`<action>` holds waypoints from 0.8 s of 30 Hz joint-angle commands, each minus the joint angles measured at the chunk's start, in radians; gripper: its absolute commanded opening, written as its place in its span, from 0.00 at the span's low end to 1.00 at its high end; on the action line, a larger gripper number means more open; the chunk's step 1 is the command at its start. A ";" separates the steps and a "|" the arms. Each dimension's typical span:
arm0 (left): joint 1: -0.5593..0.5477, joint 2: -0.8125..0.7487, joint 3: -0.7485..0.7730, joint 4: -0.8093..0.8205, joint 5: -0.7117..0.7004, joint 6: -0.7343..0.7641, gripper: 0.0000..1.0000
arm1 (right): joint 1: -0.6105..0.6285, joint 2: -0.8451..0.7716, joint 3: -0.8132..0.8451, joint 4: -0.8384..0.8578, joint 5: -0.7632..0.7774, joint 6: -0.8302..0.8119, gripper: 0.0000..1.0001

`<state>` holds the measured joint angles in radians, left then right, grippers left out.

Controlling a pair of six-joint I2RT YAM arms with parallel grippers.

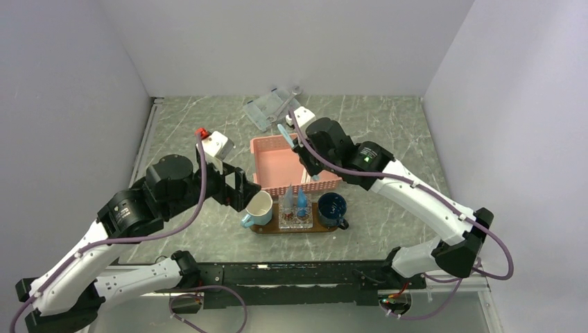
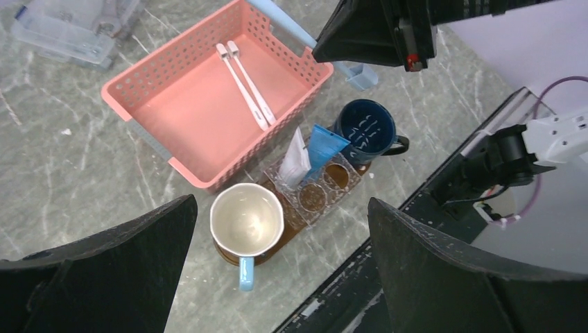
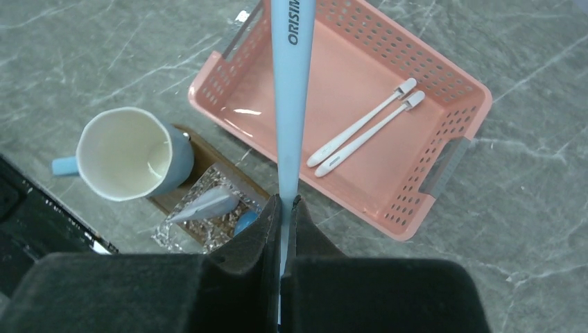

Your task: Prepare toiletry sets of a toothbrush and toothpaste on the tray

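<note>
- Over the near rim of the pink basket, the right pincer is clamped shut on the handle of a blue toothbrush.
- Long axis: in the right wrist view the brush runs straight up the frame from the jaws, across the basket floor. From above it slants toward the upper left, held clear of the worktop.
- Tray lies at lower centre of the top view, just below the basket. It carries a white mug at its left end, a dark blue mug at its right end and a clear holder between them.
- Toothpaste: a pale tube and a bright blue tube stand in the holder.
- Key relation: from above both mugs lie below the right pincer, the dark blue one lower right and nearer to that arm.
- Left pincer hangs spread wide and empty, just left of the white mug.
- Two white toothbrushes lie side by side in the basket.
- Judgement: the brush needs tipping upright before it drops into a mug.
</note>
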<state>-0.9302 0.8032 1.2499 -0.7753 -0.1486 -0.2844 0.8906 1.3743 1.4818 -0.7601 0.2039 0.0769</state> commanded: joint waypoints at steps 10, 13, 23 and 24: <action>0.343 0.061 0.113 -0.018 0.527 -0.106 0.99 | 0.159 -0.110 0.038 -0.054 -0.036 -0.081 0.00; 0.432 0.080 0.109 -0.004 0.663 -0.132 0.99 | 0.193 -0.119 0.046 -0.056 -0.046 -0.107 0.00; 0.736 0.112 -0.028 0.191 1.178 -0.328 0.93 | 0.344 -0.103 0.055 -0.014 0.058 -0.225 0.00; 0.755 0.115 -0.040 0.204 1.205 -0.344 0.93 | 0.358 -0.104 0.046 0.000 0.073 -0.246 0.00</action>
<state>-0.2466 0.9123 1.2583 -0.6968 0.8062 -0.5205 1.2018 1.2793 1.4986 -0.8200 0.2066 -0.0757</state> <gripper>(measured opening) 0.937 0.028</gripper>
